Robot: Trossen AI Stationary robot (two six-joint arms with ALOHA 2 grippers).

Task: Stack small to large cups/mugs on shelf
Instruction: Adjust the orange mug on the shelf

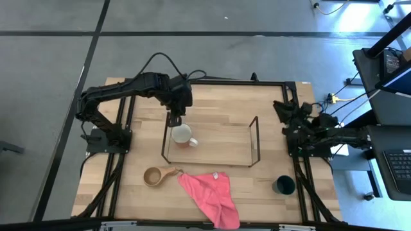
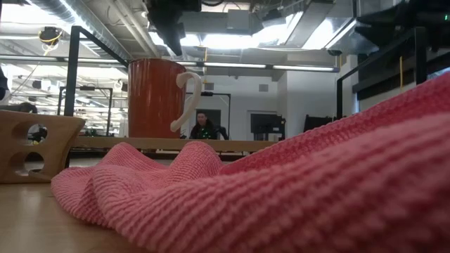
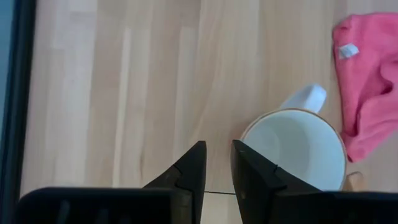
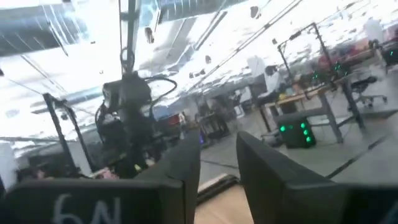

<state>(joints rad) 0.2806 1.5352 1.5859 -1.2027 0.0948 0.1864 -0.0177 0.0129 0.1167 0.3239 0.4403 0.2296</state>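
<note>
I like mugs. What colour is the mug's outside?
Reddish orange, with a white handle; the mug shows best in the low view.

Two black jointed arms, black cables, tapered dark fingers.

We see grey concrete floor crossed by dark lines around light wood surface. Desk with keyboard at right. Ceiling ducts and strip lights overhead; seated person far behind.
</note>
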